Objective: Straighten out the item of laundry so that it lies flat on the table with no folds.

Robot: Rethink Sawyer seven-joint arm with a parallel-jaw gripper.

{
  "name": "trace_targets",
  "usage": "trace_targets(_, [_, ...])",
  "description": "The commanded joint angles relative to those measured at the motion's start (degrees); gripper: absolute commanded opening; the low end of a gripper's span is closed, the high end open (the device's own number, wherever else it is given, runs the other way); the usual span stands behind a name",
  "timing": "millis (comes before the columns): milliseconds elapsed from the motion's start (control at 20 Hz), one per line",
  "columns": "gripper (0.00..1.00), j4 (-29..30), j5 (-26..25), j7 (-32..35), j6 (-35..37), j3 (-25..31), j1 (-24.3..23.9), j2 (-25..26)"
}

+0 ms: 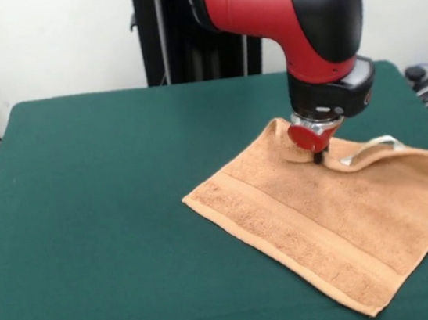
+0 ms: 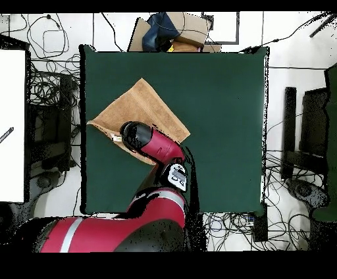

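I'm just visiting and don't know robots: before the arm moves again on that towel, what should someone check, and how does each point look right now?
1. Towel fully on the table: cannot tell; its right corner runs to the front view's edge.
2. Towel flat, no folds: not ok; the far edge is turned over beside the gripper, with a white label showing.
3. Gripper down at the fold: ok; it sits at the raised far edge.
4. Gripper holding the cloth: cannot tell; the wrist hides it.
5. Nothing else lying on the table in the arm's way: ok.
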Motion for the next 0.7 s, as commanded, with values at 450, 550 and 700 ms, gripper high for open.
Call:
trace_targets(450, [0.0, -3.8, -0.3, 5.9, 10.4, 0.3, 0.1, 0.0])
trace_targets(550, [0.0, -3.9, -0.2, 6.1, 10.6, 0.0, 0.1, 0.2])
trace_targets(700, [0.0, -5.4, 0.0, 7.2, 11.9, -0.2, 0.6, 0.7])
